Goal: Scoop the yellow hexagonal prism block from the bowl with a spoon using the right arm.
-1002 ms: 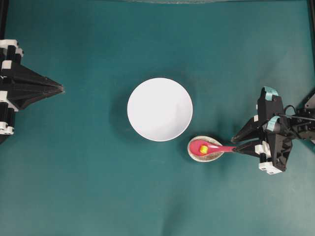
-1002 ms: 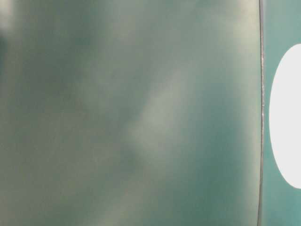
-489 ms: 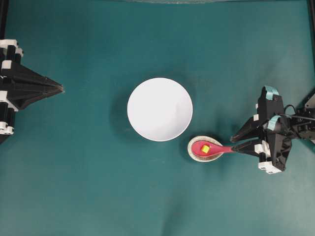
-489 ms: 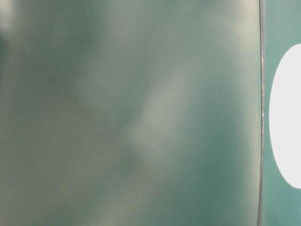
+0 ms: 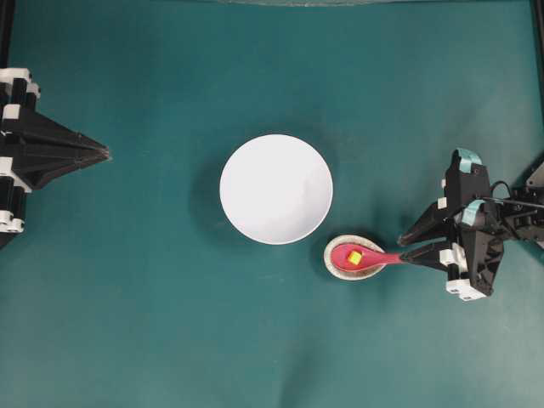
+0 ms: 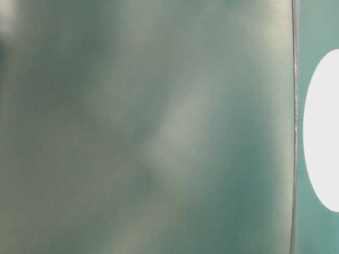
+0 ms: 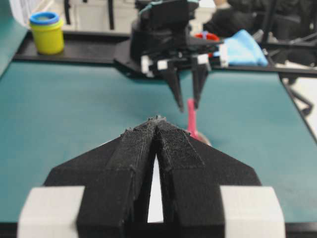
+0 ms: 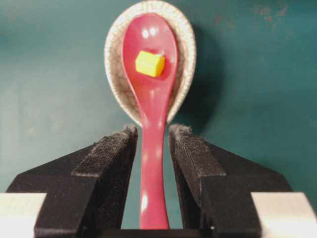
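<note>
The white bowl (image 5: 276, 189) sits mid-table, and only its edge (image 6: 323, 132) shows in the table-level view. Right of it, the pink-red spoon (image 5: 361, 257) (image 8: 151, 99) lies with its scoop in a speckled spoon rest (image 5: 333, 265) (image 8: 111, 74). The yellow hexagonal prism block (image 5: 354, 255) (image 8: 150, 64) rests in the scoop. My right gripper (image 5: 401, 249) (image 8: 152, 130) is open. The spoon handle runs between its fingers with a gap on each side. My left gripper (image 5: 106, 155) (image 7: 157, 120) is shut and holds nothing, at the far left.
In the left wrist view a yellow tub with a blue lid (image 7: 46, 32) and a blue cloth (image 7: 242, 47) sit beyond the table's far edge. The table-level view is mostly a blurred grey-green surface.
The spoon and the block in it shifted slightly on the rest a second ago and have lain still since. Neither arm has moved.
</note>
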Available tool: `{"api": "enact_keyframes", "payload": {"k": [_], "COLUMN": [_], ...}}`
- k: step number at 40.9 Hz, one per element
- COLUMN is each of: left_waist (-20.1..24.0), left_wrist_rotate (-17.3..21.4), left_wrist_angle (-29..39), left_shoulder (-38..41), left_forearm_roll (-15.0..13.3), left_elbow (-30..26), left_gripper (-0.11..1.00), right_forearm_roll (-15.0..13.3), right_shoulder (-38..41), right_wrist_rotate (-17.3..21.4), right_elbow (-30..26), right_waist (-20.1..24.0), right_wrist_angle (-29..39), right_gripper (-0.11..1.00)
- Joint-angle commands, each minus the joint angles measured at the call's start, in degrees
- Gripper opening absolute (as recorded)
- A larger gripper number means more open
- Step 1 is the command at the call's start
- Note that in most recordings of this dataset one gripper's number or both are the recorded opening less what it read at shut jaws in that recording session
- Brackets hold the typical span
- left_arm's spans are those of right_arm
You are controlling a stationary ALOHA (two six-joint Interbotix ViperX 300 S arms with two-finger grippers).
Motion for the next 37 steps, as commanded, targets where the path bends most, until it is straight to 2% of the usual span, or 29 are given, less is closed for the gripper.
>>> {"api": "enact_keyframes", "payload": {"k": [1, 25, 37], "left_waist": [0.09, 0.09, 0.09], "left_wrist_rotate": [-0.09, 0.09, 0.7], "left_wrist_angle": [-0.44, -0.53, -1.58], "left_shoulder": [0.44, 0.62, 0.35], "left_forearm_roll": [-0.09, 0.0, -0.09], "left_elbow": [-1.85, -1.85, -2.11], "left_gripper": [0.01, 0.01, 0.01], "right_forearm_roll": [0.0, -0.44, -0.26], "right_shoulder": [-0.35, 3.34, 3.6], "right_wrist_rotate": [-0.18, -0.53, -0.09], "right_elbow": [-0.35, 1.05, 0.79], "right_waist": [0.18, 1.14, 2.02], "right_wrist_angle": [-2.11, -8.53, -8.53], "right_gripper": [0.4, 0.41, 0.4]}}
